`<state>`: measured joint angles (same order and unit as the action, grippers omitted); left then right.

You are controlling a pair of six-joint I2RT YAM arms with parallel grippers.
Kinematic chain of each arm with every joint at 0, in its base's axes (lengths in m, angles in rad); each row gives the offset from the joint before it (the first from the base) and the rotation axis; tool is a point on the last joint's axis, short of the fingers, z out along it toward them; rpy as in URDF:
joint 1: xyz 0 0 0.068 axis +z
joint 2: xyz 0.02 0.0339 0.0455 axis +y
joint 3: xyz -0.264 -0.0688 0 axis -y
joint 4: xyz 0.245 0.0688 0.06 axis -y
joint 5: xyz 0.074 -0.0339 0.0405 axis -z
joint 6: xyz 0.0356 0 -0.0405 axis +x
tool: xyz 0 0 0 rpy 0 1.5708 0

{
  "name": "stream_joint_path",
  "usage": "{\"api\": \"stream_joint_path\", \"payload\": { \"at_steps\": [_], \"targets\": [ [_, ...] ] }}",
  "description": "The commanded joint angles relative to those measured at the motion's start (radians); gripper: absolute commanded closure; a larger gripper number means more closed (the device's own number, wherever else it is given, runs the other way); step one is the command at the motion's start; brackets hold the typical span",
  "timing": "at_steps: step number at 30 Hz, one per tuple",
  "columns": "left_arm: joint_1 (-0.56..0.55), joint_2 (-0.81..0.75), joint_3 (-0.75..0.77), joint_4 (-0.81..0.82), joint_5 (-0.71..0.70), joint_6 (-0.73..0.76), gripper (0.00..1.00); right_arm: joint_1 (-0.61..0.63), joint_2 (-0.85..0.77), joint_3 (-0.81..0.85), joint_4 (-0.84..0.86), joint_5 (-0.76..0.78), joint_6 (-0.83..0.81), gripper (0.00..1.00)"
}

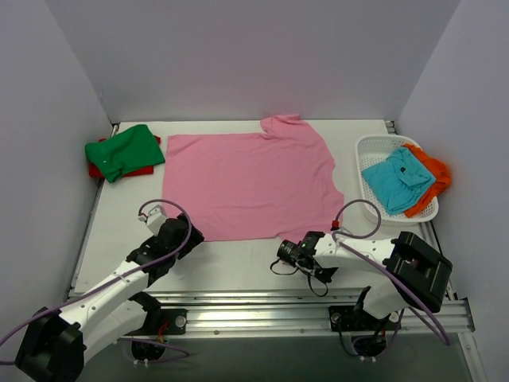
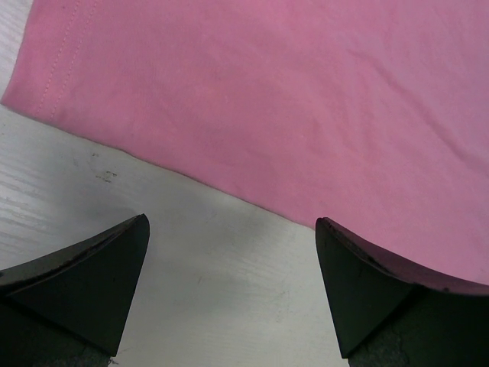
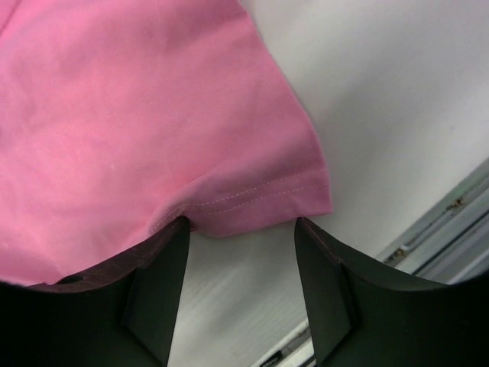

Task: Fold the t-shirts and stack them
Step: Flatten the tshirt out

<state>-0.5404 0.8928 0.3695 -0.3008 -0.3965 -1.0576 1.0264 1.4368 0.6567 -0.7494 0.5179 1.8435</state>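
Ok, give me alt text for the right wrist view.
A stitched corner of the pink t-shirt lies on the white table, at the fingertips of the open right end effector. A metal rail shows at lower right.

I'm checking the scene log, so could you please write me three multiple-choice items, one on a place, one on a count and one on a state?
1. Where is the teal shirt? A. in the white basket B. far left corner C. near edge
2. How many shirts lie in that basket? A. one B. two C. four
3. How is the pink shirt lying? A. folded small B. rolled up C. spread open
1 A, it rests against the orange shirt inside the mesh; 2 B, only teal and orange show there; 3 C, its body lies flat and wide.
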Motion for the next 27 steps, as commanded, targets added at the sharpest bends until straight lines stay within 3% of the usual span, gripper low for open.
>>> {"api": "stream_joint_path", "payload": {
  "at_steps": [1, 3, 4, 8, 21, 27],
  "targets": [
    [-0.009, 0.014, 0.054, 0.049, -0.025, 0.016, 0.0, -0.04, 0.03, 0.02, 0.013, 0.065, -0.075, 0.52],
    [-0.009, 0.015, 0.06, 0.043, -0.03, 0.018, 0.0, -0.061, 0.042, 0.03, 0.051, 0.065, -0.121, 0.62],
    [-0.01, 0.015, 0.062, 0.04, -0.034, 0.018, 0.0, -0.065, 0.059, 0.035, 0.054, 0.068, -0.13, 0.74],
    [-0.009, 0.006, 0.071, 0.011, -0.051, 0.016, 0.0, -0.08, 0.096, 0.067, 0.045, 0.082, -0.153, 1.0],
    [-0.015, 0.011, 0.101, -0.029, -0.077, 0.019, 0.0, -0.1, 0.086, 0.095, 0.099, 0.131, -0.243, 1.0],
    [-0.023, -0.034, 0.132, -0.073, -0.099, 0.021, 0.0, -0.063, 0.067, 0.205, -0.017, 0.212, -0.221, 1.0]
  ]
}}
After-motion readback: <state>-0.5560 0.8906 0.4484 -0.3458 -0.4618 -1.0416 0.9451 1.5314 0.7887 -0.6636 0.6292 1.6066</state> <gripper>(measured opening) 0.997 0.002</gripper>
